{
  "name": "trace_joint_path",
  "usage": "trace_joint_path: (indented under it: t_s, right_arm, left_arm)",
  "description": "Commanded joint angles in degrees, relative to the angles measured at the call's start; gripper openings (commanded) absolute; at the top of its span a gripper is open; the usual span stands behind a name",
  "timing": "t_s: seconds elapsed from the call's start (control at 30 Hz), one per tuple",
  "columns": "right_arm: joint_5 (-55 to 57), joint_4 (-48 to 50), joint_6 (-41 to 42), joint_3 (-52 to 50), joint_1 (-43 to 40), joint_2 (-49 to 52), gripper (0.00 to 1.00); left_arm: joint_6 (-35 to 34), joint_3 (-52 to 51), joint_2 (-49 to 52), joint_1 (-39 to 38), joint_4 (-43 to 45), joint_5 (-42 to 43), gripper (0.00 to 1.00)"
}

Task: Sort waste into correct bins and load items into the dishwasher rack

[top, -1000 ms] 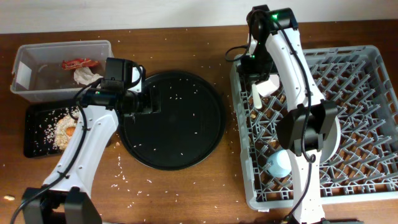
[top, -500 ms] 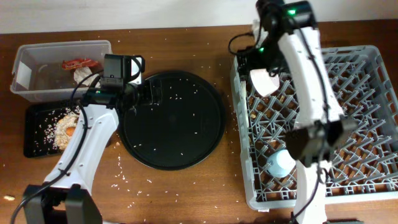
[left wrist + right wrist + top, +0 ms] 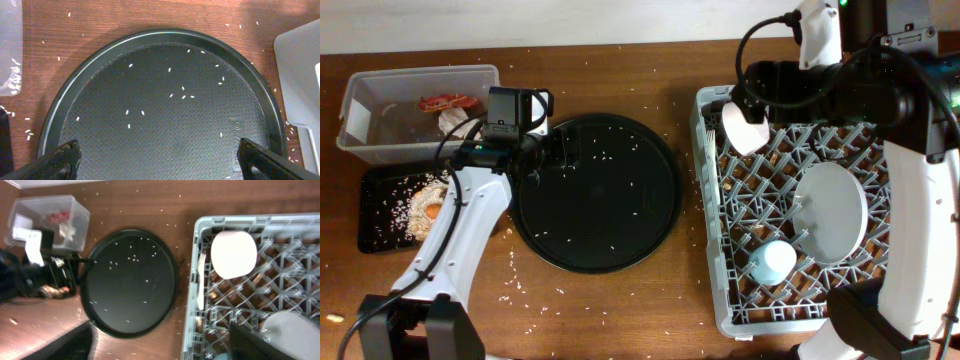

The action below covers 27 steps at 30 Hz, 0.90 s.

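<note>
The brown wooden table [image 3: 620,310] was strewn with loose rice grains. Your left gripper [image 3: 160,156] had its fingers [image 3: 64,156] spread wide and held nothing. Only the round black tray [image 3: 200,120] and a few stray grains lay under them; the tips were well clear of it. To the left of that arm, the clear tub [image 3: 380,85] held the red wrapper [image 3: 447,101] and the crumpled tissue [image 3: 458,122]. In front of it, the flat black tray [image 3: 370,235] held the grain scraps [image 3: 415,205] and an orange carrot piece [image 3: 435,211].

Your right gripper [image 3: 162,347] hung high over the table. Its fingers [image 3: 65,345] showed as blurred dark shapes, set far apart and empty. Below it, the dishwasher rack [image 3: 192,305] held every item:
- The white bowl [image 3: 233,254] was in the far left corner.
- The white fork [image 3: 201,282] lay along the left wall, just beside the bowl.
- The plate [image 3: 830,212] stood among the pegs in the middle.
- The light blue cup [image 3: 772,262] sat just beside the plate.
</note>
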Motion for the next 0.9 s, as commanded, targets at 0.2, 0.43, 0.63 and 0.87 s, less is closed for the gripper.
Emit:
trace_joint_path:
  t_s: [0.2,0.43,0.63,0.87]
  right_arm:
    - [3.8,-0.3,-0.7,0.5,-0.2,0.3,0.99]
    - [6.0,6.7,-10.5,-0.5,-0.2,-2.1,0.98]
    - [7.2,24.3,-10.6,-23.5,-0.6,-14.4,0.98]
    - [6.3,61.2,-10.5,-75.9,-6.6,-43.0,0.98]
  left_arm:
    - [0.3,0.7,0.6,-0.1,0.1,0.4,0.99]
    - [0.3,0.7,0.6,-0.1,0.1,0.4,0.99]
    - [0.3,0.7,0.6,-0.1,0.1,0.4,0.99]
    - [0.3,0.7,0.6,-0.1,0.1,0.4,0.99]
